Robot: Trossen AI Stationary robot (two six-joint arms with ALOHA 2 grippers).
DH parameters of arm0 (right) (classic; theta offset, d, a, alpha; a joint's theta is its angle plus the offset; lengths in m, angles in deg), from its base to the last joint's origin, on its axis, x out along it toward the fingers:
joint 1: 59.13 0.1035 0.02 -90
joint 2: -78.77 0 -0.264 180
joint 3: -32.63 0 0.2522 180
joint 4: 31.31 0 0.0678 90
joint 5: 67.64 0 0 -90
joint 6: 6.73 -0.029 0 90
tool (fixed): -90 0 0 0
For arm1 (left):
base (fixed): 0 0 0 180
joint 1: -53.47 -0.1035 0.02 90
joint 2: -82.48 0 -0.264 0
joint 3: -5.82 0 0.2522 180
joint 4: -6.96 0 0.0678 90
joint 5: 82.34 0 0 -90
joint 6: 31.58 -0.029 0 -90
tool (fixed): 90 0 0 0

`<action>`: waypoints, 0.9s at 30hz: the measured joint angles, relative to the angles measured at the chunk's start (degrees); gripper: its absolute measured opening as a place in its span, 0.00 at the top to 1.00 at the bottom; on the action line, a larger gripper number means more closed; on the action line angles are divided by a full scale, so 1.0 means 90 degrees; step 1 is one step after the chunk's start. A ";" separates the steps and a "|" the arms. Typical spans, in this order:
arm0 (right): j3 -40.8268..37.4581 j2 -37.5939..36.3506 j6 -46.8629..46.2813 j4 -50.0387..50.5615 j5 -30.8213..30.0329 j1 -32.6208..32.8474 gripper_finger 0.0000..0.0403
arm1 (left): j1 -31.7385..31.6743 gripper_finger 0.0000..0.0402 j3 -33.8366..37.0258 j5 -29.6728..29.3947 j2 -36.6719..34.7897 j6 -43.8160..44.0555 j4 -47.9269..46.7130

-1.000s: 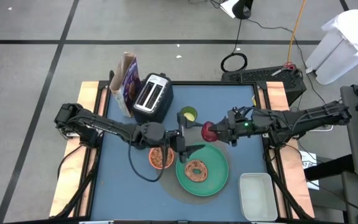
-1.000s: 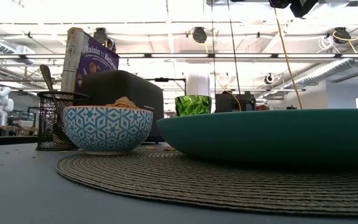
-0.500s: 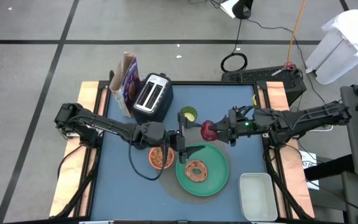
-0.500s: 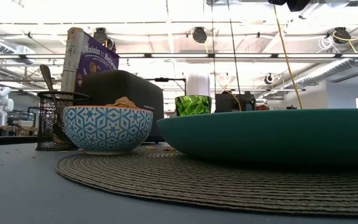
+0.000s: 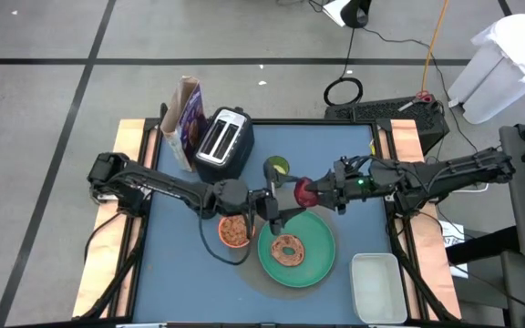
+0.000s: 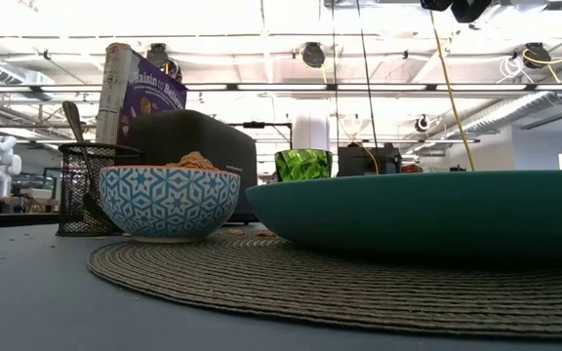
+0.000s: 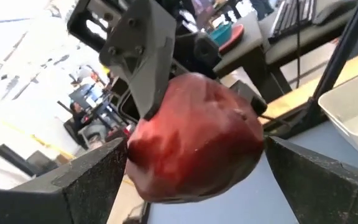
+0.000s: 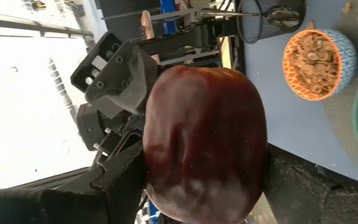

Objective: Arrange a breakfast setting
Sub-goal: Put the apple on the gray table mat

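Observation:
The small dark-red fruit (image 5: pixel 306 191) hangs in the air over the far rim of the green plate (image 5: pixel 322 260), with my right gripper (image 5: pixel 317 191) shut on it. My left gripper (image 5: pixel 292 199) is open and comes level from the table's left. Its two fingers (image 7: pixel 86 180) flank the fruit (image 7: pixel 194 146). A brown bagel (image 5: pixel 288 248) lies on the plate. The bowl (image 5: pixel 234 230), orange inside and full of cereal, stands left of the plate. The purple cereal box (image 5: pixel 188 123) stands at the far left. A spoon (image 6: pixel 74 122) sticks up out of a mesh holder (image 6: pixel 94 190). My right gripper pinches the fruit by two opposite sides (image 8: pixel 157 168) between its two fingers. It comes level from the table's right. The fruit is lifted clear of the table and the plate. My left gripper's fingers stand close on either side of the fruit; I cannot tell whether they touch it.
A black toaster (image 5: pixel 223 141) stands beside the cereal box and a green cup (image 5: pixel 277 168) behind the grippers. A white tub (image 5: pixel 375 287) sits at the near right corner. Plate and bowl rest on a round woven mat (image 6: pixel 261 283).
My left arm has reached a little farther toward the table's right, bringing its open gripper closer around the fruit. My right gripper has kept still with the fruit.

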 joint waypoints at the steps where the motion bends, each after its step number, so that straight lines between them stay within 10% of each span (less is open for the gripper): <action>1: 0.0000 0.0006 0.0004 -0.0019 0.0003 0.0000 0.33 | 0.0000 0.04 0.0005 -0.0044 0.0000 0.0002 0.0030; 13: 0.0000 -0.0002 0.0116 -0.0082 -0.0012 0.0000 0.33 | 0.0000 0.30 0.0005 -0.0087 -0.0005 0.0000 0.0102; 27: 0.0005 -0.0002 0.0226 -0.0064 -0.0015 0.0000 0.30 | 0.0000 0.33 0.0007 -0.0082 -0.0005 -0.0035 0.0109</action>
